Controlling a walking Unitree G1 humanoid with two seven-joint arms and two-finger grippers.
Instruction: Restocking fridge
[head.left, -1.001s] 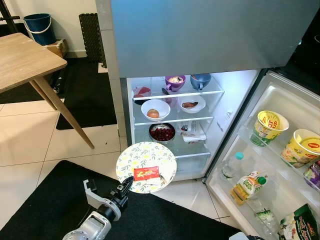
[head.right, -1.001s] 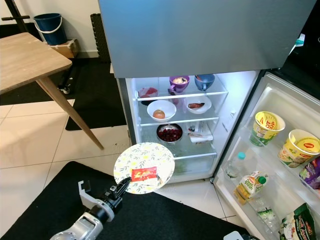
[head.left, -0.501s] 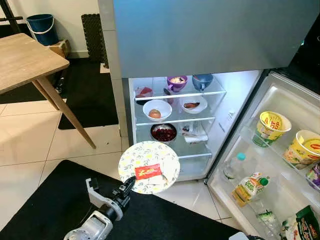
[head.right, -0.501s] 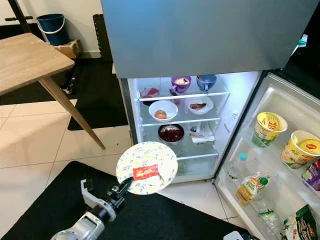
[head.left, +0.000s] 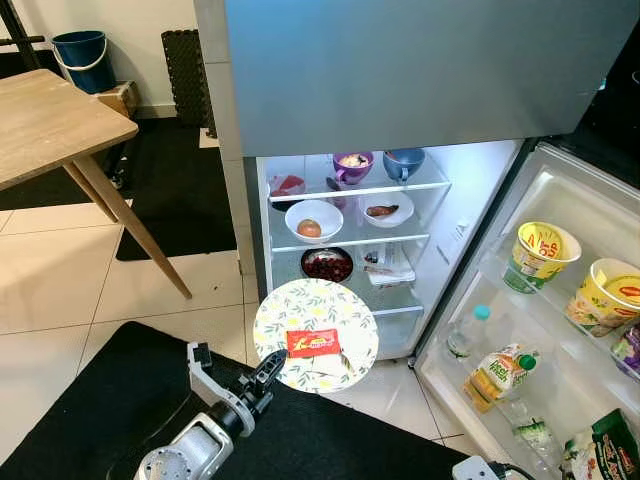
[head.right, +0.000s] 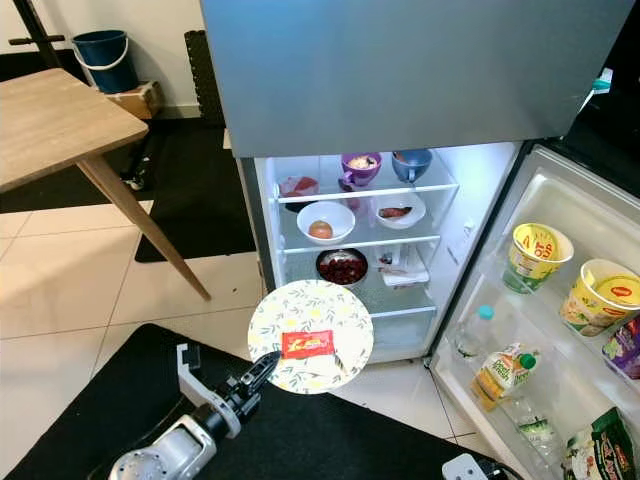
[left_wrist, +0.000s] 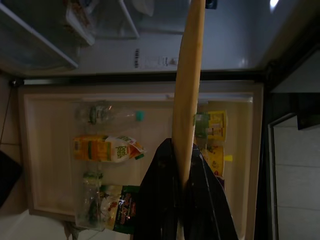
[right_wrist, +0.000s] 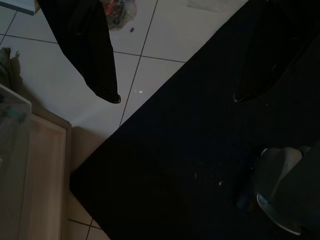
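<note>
While the fridge is open w/ full shelves, the left claw pinches the plate rim out front. Red packet on top may slide off if it tips. Right claw hangs open.

Pale square floor tiles lie left of and beyond the left claw, which hovers over a black mat. A light wooden surface on slanted legs stands far left, before a blue bucket against the white wall.
</note>
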